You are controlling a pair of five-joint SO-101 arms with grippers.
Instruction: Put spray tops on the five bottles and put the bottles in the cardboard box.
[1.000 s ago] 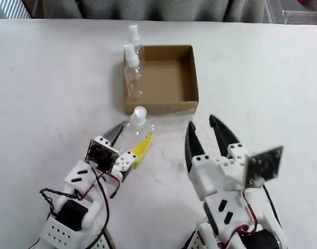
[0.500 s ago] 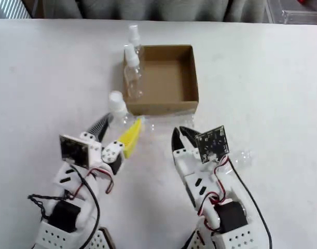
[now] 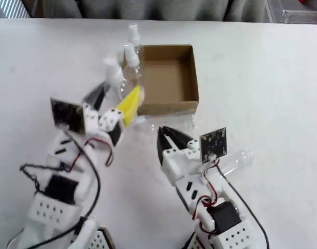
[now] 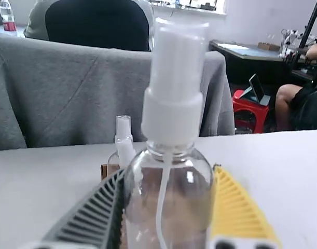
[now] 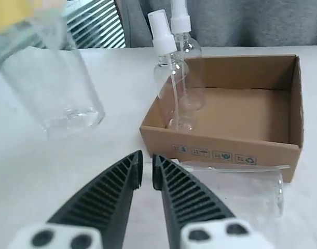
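Note:
My left gripper (image 3: pixel 120 89) is shut on a clear bottle (image 4: pixel 168 199) with a white spray top (image 4: pixel 176 88), which it holds upright above the table by the left wall of the cardboard box (image 3: pixel 168 78). The right wrist view has this raised bottle (image 5: pixel 54 88) off to one side. Two capped bottles (image 5: pixel 171 78) stand inside the box against its left wall. My right gripper (image 3: pixel 163 134) is shut and holds nothing, low over the table in front of the box. Just beyond its fingertips (image 5: pixel 166 176) an uncapped clear bottle (image 5: pixel 236 187) lies along the box's front wall.
Another uncapped clear bottle (image 3: pixel 237 161) lies on the white table to the right of the right arm. The right half of the box floor (image 3: pixel 174 72) is bare. Open table spreads to the far left and far right.
The left arm has lifted the capped bottle and carried it away from me to the box's left side. The right gripper has gone from wide open to shut and swung left.

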